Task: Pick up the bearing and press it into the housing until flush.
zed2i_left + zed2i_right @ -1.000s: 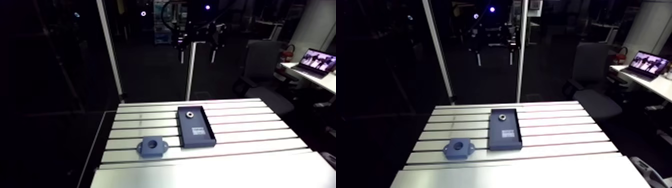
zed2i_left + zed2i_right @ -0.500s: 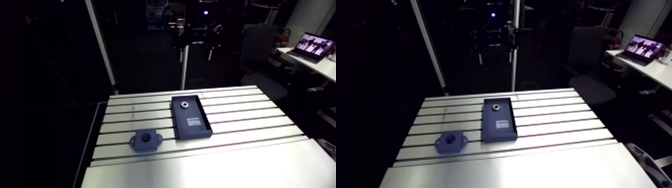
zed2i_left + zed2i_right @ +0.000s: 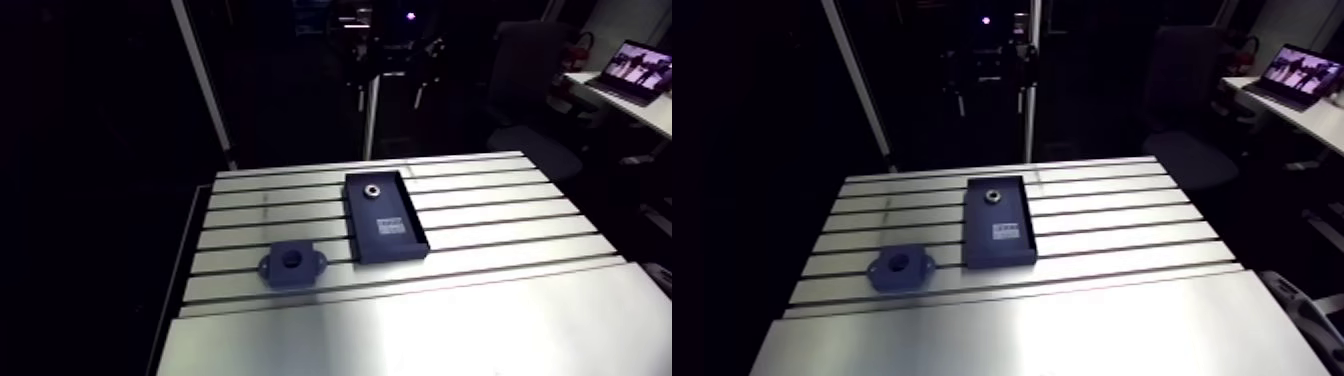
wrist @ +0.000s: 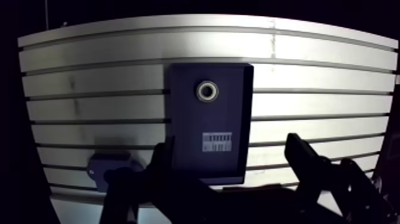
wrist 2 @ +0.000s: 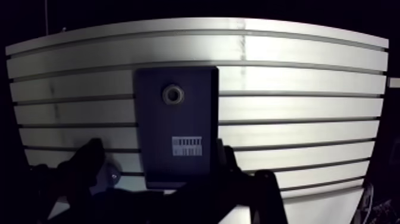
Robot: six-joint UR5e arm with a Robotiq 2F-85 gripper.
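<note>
A small metal ring bearing (image 4: 207,91) lies in the far end of a dark rectangular tray (image 4: 184,143) on the slotted table. The dark blue housing (image 3: 291,265), a block with a round bore and two side ears, sits on the table to the tray's left in the arm view. In the wrist view it is partly hidden behind one finger. My gripper (image 4: 231,158) hangs high above the table and is open, its fingers apart over the tray's near end with nothing between them. It touches neither part.
The tray carries a white label (image 3: 392,226) near its middle. Bare slotted aluminium table (image 3: 500,215) extends to the right of the tray, and a smooth plate (image 3: 420,330) covers the front. The table's left edge runs close to the housing.
The arm camera has shifted, so the whole picture sits differently. The bearing, tray and housing have not moved on the table.
</note>
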